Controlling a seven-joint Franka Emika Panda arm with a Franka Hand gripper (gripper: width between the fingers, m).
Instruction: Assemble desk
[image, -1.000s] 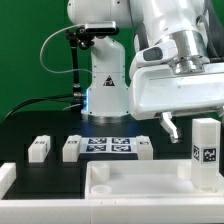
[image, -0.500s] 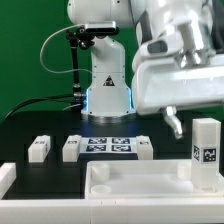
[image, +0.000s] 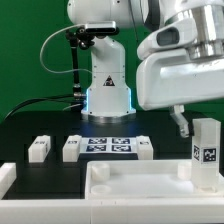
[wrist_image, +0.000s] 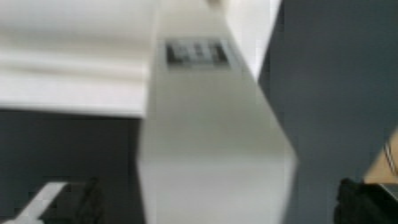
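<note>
The desk's white panel (image: 130, 185) lies flat at the front. One white leg (image: 205, 150) with a square tag stands upright at the panel's end on the exterior view's right. My gripper (image: 190, 128) hangs just beside and above this leg, with one dark finger (image: 183, 122) showing. In the wrist view the leg (wrist_image: 205, 120) fills the middle, blurred, between my gripper's (wrist_image: 210, 205) two dark fingertips (wrist_image: 54, 200), which stand apart from its sides. The jaws are open. Three more legs lie on the table: (image: 38, 148), (image: 72, 148), (image: 145, 148).
The marker board (image: 110, 145) lies between the loose legs, in front of the arm's base (image: 108, 90). A black cable loops at the exterior view's left against the green backdrop. The table surface is black.
My gripper has moved toward the exterior view's right, closer to the upright leg. The legs and panel have not moved.
</note>
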